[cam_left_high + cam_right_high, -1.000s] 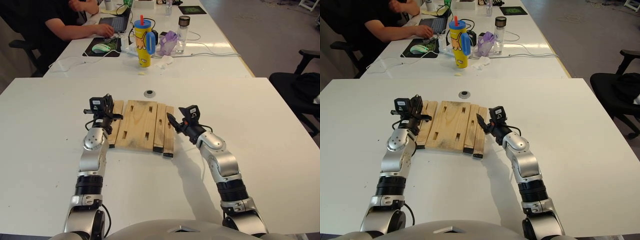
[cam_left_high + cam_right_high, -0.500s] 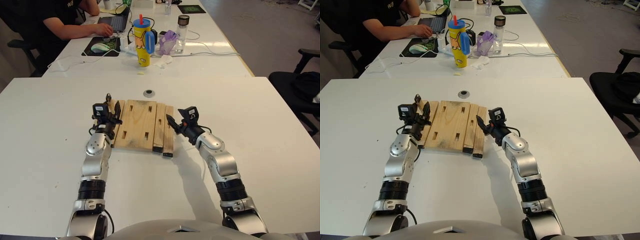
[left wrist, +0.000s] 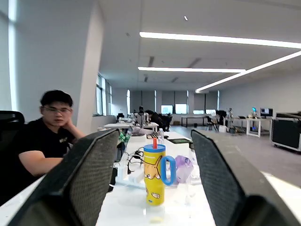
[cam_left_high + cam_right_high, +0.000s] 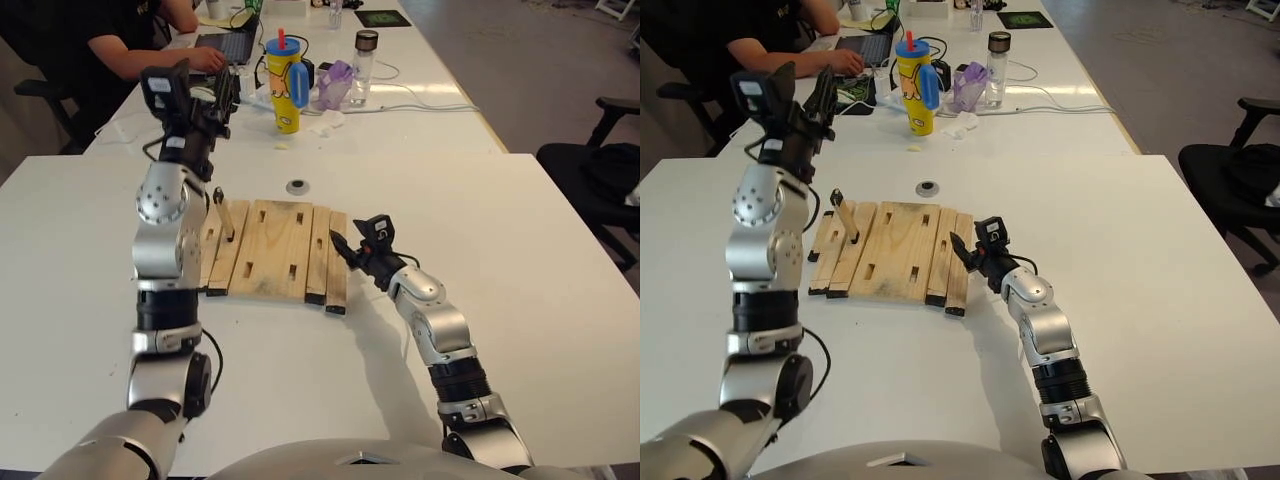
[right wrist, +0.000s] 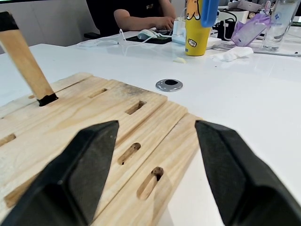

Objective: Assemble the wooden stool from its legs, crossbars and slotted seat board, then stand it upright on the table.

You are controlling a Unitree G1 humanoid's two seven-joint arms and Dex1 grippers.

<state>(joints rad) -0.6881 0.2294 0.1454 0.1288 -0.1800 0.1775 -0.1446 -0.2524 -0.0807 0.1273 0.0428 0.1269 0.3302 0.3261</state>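
Jaws wide apart and empty on both sides: left gripper (image 4: 218, 98) raised high on the left, well above the wood, right gripper (image 4: 340, 248) low at the right edge of the wooden pieces, just over the right strips (image 4: 328, 262). Slotted seat board (image 4: 278, 250) flat in the middle of the table (image 4: 480, 230), with left strips (image 4: 215, 260) and right strips lying close alongside it. One short stick (image 4: 226, 217) standing tilted in a slot of a left strip, dark at its top end; yellow cup (image 4: 286, 85) on the next table, far behind.
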